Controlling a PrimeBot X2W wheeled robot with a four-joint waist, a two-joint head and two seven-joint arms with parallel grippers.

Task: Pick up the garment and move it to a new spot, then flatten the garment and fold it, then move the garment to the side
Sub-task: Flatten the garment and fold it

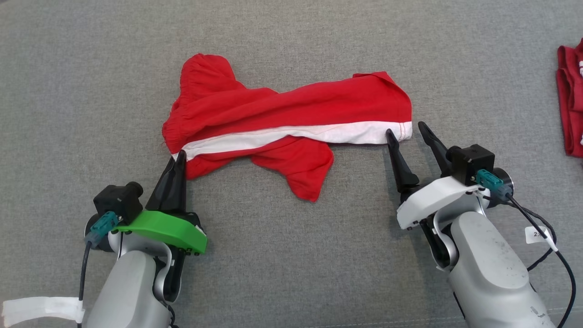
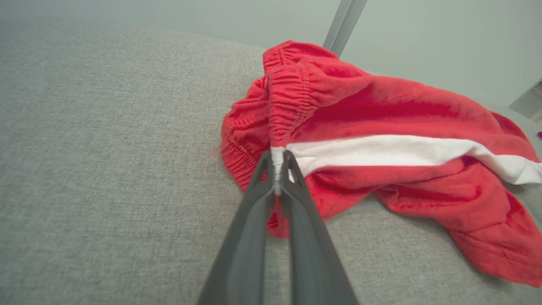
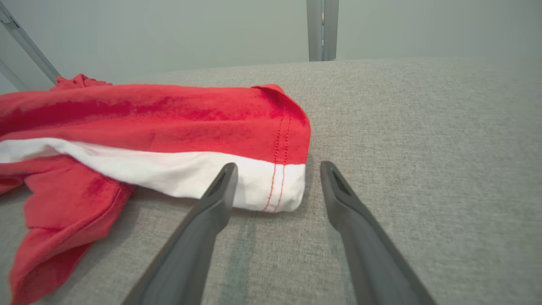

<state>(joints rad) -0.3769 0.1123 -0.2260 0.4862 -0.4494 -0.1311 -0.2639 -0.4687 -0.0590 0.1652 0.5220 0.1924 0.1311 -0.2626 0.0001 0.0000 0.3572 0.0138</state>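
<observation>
Gripping the garment for the first lift looks like the step in hand. The left end effector (image 1: 180, 157) is clenched on the waistband end of the red garment (image 1: 291, 109), with a pinch of white stripe and gathered elastic caught between its closed fingers. The right end effector (image 1: 405, 129) is released. Its jaws stand wide around the white hemmed corner at the opposite end, one finger in front of the cloth and the other just beside it over the grey surface (image 1: 91, 91). The garment lies twisted and bunched in the middle of that surface, not yet raised, with one red flap sticking out toward the robot.

The next move likely calls for the right jaws to close on the hem corner so both ends can rise together. They need to bite cloth rather than skim over it.

I cannot tell how many layers the left fingers hold, nor whether the right tips touch the fabric. A second red cloth (image 1: 571, 105) at the right edge is cut off, so what it is remains unclear.
</observation>
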